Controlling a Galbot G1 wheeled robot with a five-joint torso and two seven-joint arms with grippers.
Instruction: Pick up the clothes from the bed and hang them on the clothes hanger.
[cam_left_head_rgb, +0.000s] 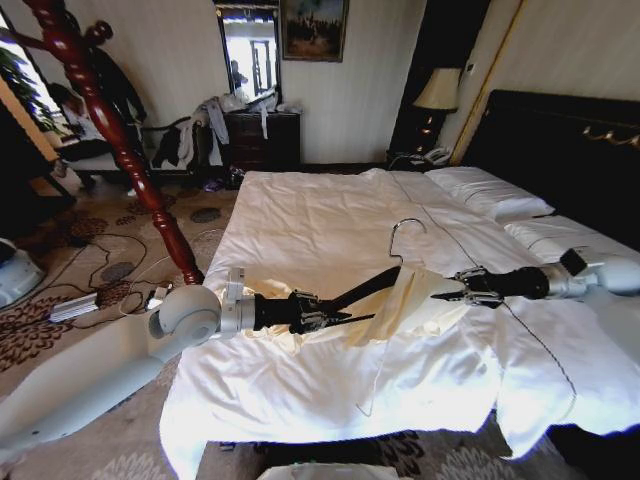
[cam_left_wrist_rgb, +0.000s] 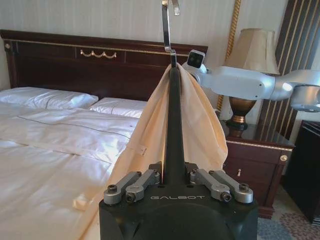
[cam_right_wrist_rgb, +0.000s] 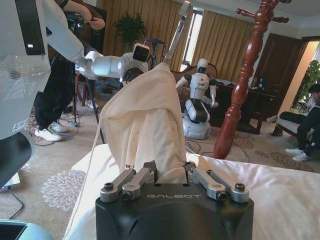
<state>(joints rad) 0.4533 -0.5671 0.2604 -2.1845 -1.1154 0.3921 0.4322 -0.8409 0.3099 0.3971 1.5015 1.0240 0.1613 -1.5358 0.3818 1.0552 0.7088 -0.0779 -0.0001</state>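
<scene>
Head view: coat stand (cam_left_head_rgb: 120, 140) beside bed (cam_left_head_rgb: 330, 230), off the left hand (cam_left_head_rgb: 335, 315)

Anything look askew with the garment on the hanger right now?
Yes. The cream garment is bunched over one end of the clothes hanger; the end by the left gripper is bare. The right gripper pinches the fabric, and a tail trails onto the bed.

The head view looks down over the bed (cam_left_head_rgb: 330, 230); both wrist views, facing each other, closely share the clothes (cam_left_wrist_rgb: 200, 130).
</scene>
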